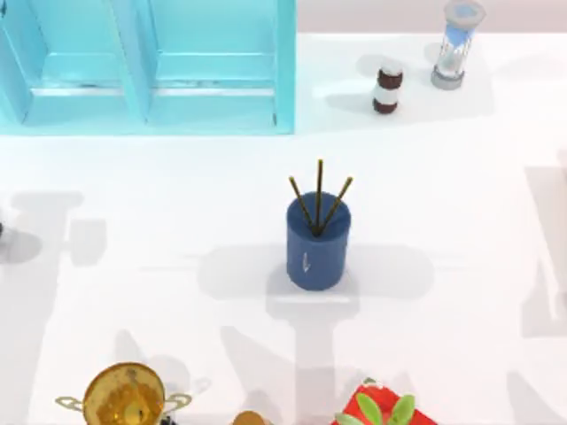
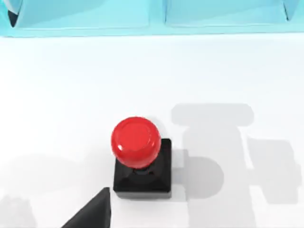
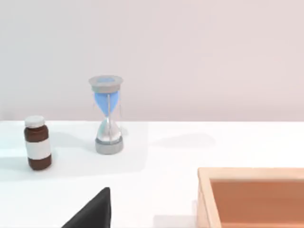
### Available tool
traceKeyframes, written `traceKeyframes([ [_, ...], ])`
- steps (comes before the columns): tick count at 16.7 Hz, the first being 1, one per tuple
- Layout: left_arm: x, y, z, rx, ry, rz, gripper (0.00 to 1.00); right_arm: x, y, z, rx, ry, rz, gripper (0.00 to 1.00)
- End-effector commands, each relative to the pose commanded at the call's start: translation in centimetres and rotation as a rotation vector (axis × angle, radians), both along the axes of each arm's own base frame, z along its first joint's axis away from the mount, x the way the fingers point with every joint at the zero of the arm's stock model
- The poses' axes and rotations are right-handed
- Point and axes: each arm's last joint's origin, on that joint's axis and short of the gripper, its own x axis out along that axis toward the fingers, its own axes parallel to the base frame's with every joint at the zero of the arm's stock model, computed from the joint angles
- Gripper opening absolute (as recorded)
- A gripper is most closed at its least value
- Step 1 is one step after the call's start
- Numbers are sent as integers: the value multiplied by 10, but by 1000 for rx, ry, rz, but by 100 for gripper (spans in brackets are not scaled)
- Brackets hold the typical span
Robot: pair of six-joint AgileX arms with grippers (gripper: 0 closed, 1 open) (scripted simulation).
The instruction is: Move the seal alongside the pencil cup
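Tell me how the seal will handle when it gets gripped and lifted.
The seal has a glossy, rounded red knob, so a gripper closing on it may slip; the square black base looks like a surer hold. That flat, wide base should let it stand steady and not roll. It looks rigid and compact, so probably light to carry to the pencil cup.

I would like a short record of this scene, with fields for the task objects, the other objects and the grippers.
seal: black base, red knob, upright on the white table
pencil cup: dark blue, three pencils, table centre
left gripper: a dark fingertip close to the seal
right gripper: a dark fingertip, facing the hourglass and brown bottle
others: trophy, wooden box
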Motion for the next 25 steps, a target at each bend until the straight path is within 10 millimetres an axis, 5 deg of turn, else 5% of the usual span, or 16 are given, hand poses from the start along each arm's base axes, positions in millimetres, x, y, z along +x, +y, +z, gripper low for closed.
traceKeyframes([
  [7,119,34,0,-28,569,5,100,0,0,0,0,0,0,100],
  [12,178,57,-23,-60,799,-3,100,0,0,0,0,0,0,100],
  [16,195,65,-33,-72,864,-6,100,0,0,0,0,0,0,100],
  [22,196,64,-34,-70,864,-9,100,0,0,0,0,0,0,100],
  [25,197,65,-55,-74,873,-6,100,0,0,0,0,0,0,100],
])
